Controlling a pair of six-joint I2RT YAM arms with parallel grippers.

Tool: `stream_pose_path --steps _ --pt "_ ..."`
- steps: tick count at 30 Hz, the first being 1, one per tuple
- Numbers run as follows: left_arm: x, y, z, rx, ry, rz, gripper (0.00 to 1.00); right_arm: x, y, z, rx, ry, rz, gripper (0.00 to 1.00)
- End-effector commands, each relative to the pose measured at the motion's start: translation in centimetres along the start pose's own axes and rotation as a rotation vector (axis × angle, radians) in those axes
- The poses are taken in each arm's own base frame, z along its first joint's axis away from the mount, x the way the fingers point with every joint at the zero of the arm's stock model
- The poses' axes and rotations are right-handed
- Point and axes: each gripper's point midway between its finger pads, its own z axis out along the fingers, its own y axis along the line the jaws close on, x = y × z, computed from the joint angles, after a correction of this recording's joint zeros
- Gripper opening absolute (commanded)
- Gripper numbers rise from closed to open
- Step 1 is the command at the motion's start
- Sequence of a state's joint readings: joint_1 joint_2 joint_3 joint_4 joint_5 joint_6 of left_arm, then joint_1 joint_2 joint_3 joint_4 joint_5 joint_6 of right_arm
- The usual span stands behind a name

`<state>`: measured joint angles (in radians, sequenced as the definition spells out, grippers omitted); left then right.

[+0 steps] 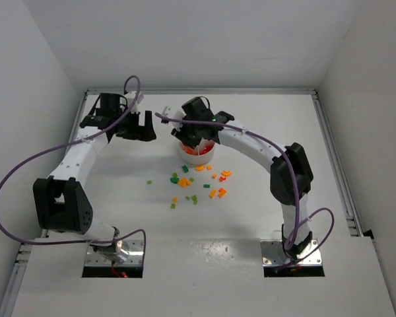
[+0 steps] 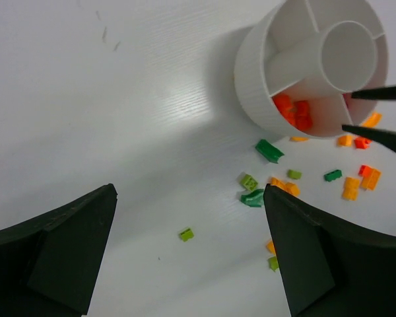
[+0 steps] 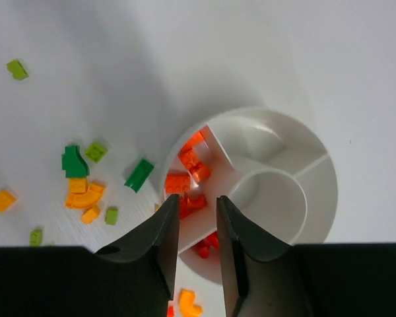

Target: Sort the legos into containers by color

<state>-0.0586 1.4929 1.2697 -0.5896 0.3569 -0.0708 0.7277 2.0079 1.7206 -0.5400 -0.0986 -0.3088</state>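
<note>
Over the dish (image 1: pixel 199 158): right jaws narrowly parted, nothing between them.
I see red legos (image 3: pixel 188 168) in the wedge straight below them. My left jaws gape wide and empty over bare tabletop (image 1: pixel 119 185) left of the dish. Loose orange and green legos (image 1: pixel 198 183) litter its near side; both flanks lie open, tabletop edges well away.

A: Dish (image 1: pixel 208 157), where?
B: On table (image 1: pixel 119 198), far-centre.
A: Legos?
B: Some legos in dish (image 3: pixel 188 168), in a wedge on the side facing the rest. Loose legos (image 1: pixel 198 186) on table just in front of dish, toward arm bases.
A: Grippers?
B: R gripper (image 1: pixel 197 137) directly over dish. L gripper (image 1: pixel 137 127) left of dish, apart.
</note>
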Motion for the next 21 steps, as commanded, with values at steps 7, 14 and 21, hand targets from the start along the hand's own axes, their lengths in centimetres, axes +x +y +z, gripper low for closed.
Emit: stream_pose_path --steps 7,14,21 --pt "1.2 -10.7 -1.5 0.16 -0.061 0.268 0.95 7.5 -13.1 -10.6 0.353 -0.092 0.636 0.22" --pt "7.5 -20.1 1.4 0.276 0.071 0.451 0.89 18.5 -15.7 -14.2 0.382 0.009 0.939 0.22" --pt "8.3 -26.3 6.6 0.286 0.137 0.538 0.69 20.8 -14.9 -15.5 0.358 -0.008 0.998 0.23"
